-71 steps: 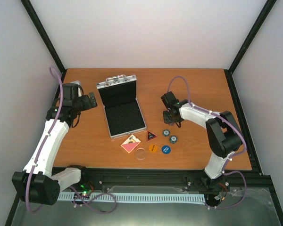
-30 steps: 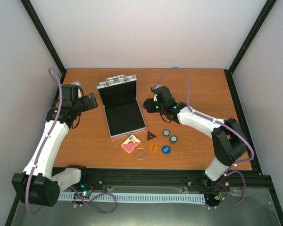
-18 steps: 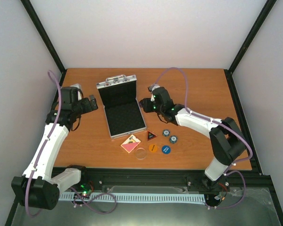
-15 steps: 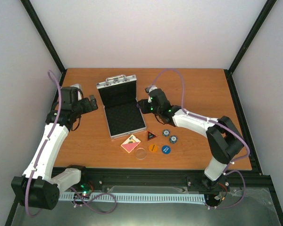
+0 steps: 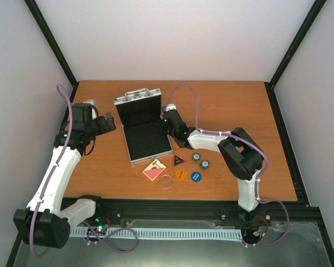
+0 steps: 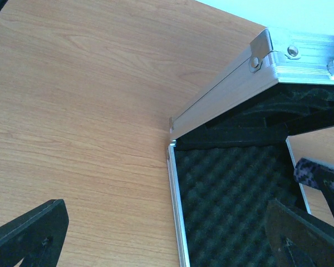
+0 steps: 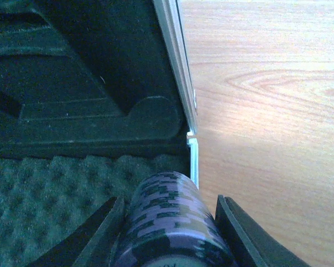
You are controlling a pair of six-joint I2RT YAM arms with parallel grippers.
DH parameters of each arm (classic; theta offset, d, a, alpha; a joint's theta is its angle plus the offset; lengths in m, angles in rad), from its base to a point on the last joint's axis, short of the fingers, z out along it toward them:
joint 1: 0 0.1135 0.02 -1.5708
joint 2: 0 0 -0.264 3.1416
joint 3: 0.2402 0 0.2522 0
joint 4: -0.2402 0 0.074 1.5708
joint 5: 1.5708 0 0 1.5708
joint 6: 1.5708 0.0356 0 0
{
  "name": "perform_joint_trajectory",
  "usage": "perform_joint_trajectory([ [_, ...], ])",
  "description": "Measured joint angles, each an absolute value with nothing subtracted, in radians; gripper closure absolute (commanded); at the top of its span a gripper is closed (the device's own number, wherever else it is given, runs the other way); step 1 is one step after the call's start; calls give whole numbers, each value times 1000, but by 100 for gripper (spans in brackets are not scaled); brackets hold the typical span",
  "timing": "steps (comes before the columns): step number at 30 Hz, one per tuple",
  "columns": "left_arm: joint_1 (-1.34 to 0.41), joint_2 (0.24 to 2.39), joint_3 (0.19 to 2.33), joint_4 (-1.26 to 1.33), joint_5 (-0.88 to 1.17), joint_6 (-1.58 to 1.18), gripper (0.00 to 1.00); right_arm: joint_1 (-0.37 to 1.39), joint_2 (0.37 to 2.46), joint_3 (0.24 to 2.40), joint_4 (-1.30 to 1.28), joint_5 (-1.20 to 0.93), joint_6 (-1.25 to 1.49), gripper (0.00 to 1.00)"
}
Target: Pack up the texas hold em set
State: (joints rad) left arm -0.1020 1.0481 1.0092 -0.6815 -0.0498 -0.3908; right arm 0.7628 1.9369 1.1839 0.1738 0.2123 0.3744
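Right gripper [image 5: 168, 120] has its fingers [image 7: 240, 236] pinched on a stack of purple-and-white chips [image 7: 168, 219]. It's hanging right at the right rim of the open aluminium case [image 5: 138, 99], close to the hinge corner, with the chips partly over the bumpy black foam [image 7: 39, 183]. Can't tell if the stack is touching the foam or not.

Left gripper [image 5: 107, 122] is parked just off the case's left side, pointing at it, fingers [image 6: 28, 236] spread wide with nothing between them.

The rest of the set is out on the wooden table [image 5: 239, 105], just in front of the case: pink card deck [image 5: 154, 169], red-black triangle [image 5: 178, 161], two loose chip stacks [image 5: 196, 157], orange disc [image 5: 180, 175], blue disc [image 5: 196, 177] and clear disc [image 5: 166, 181] nearest the arms. The case lid stands upright, handle [image 5: 136, 92] on top.
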Motion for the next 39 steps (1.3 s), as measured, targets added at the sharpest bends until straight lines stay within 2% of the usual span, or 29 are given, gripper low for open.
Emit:
perform_joint_trajectory([
  [16,-102,1048,1002,-682,-47,-390,0,763,2072,1329,229,236,315,97],
  [39,-102,1048,988,-682,-48,-390,0,764,2166,1412,251,268,311,97],
])
